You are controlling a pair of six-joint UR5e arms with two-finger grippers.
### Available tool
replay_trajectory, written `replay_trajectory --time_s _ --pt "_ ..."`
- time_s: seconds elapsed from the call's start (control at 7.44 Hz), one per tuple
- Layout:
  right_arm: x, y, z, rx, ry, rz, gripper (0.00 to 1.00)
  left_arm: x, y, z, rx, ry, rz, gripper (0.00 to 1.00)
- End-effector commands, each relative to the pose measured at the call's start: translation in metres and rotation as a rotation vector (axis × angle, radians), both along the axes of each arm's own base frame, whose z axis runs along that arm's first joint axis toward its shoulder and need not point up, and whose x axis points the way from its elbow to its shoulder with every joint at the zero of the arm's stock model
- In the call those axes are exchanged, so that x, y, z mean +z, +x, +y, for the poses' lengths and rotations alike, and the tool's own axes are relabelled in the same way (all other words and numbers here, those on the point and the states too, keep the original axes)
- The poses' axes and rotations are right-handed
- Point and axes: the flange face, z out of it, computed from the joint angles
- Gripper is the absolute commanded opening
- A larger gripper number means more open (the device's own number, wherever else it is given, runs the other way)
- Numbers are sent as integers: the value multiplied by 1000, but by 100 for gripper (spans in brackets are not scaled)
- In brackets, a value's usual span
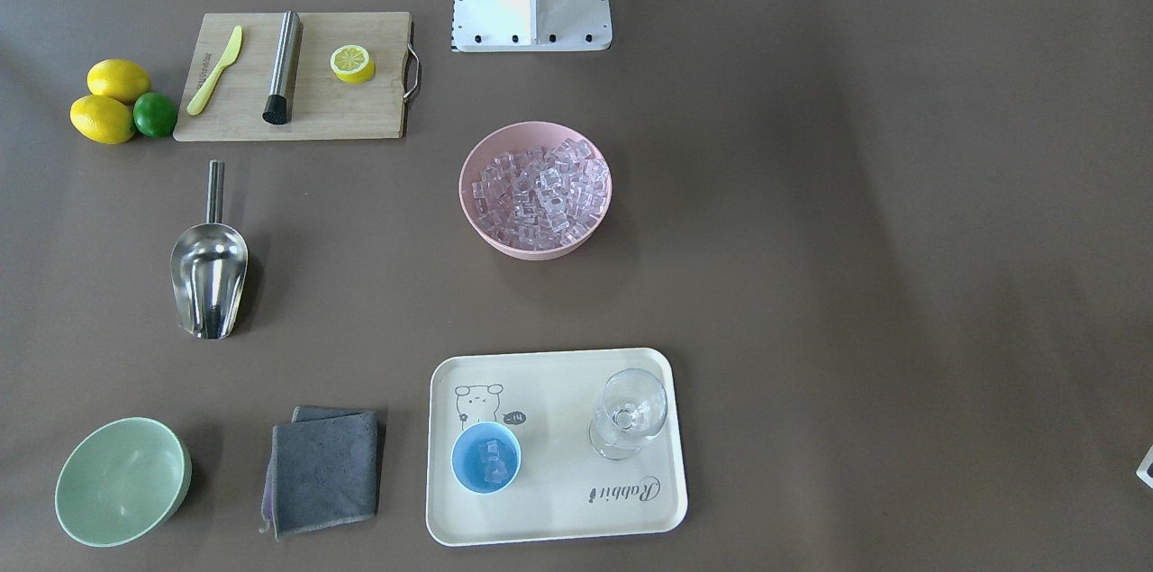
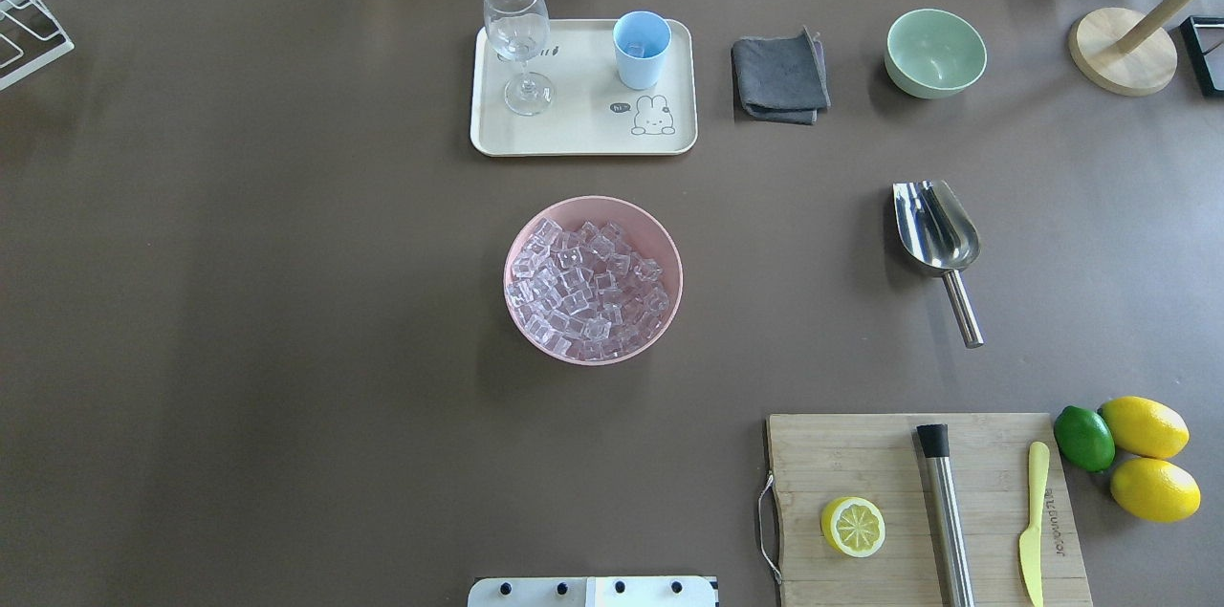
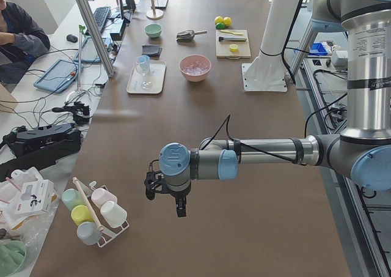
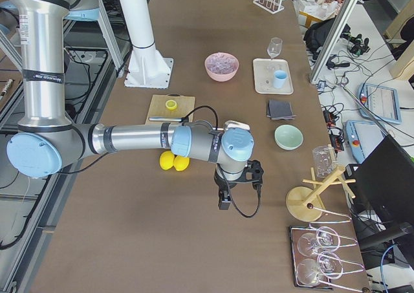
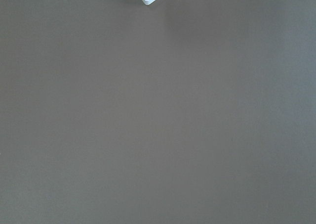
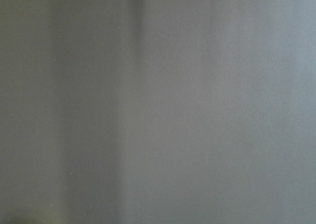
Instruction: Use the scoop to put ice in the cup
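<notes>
The ice (image 1: 539, 194) is a heap of clear cubes in a pink bowl (image 2: 593, 354) at mid-table. The light-blue cup (image 1: 486, 458) stands on a cream tray (image 1: 558, 392) and holds a few cubes; it also shows in the overhead view (image 2: 641, 50). The steel scoop (image 1: 209, 270) lies on the table away from the bowl, and shows in the overhead view (image 2: 937, 229). My left gripper (image 3: 165, 197) hangs over bare table far from these things. My right gripper (image 4: 236, 196) hangs at the opposite end. I cannot tell whether either is open or shut.
A cutting board (image 2: 861, 454) carries a lemon half (image 2: 853, 526), a steel rod (image 2: 945, 511) and a yellow knife (image 2: 1033, 521). Lemons (image 2: 1146, 426) and a lime (image 2: 1083, 438) lie beside it. A stemmed glass (image 2: 517, 38), grey cloth (image 2: 779, 75) and green bowl (image 2: 935, 53) stand at the far edge.
</notes>
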Motion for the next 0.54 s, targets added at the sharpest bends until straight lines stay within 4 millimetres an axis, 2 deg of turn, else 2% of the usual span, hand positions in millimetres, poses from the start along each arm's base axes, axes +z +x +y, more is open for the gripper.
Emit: replay_trajectory --time_s 0.0,0.4 --pt "-2 0 1 2 3 2 99 -1 0 -4 0 18 -1 98" --pt "1 0 2 3 -4 2 99 -18 1 -10 3 51 -3 98"
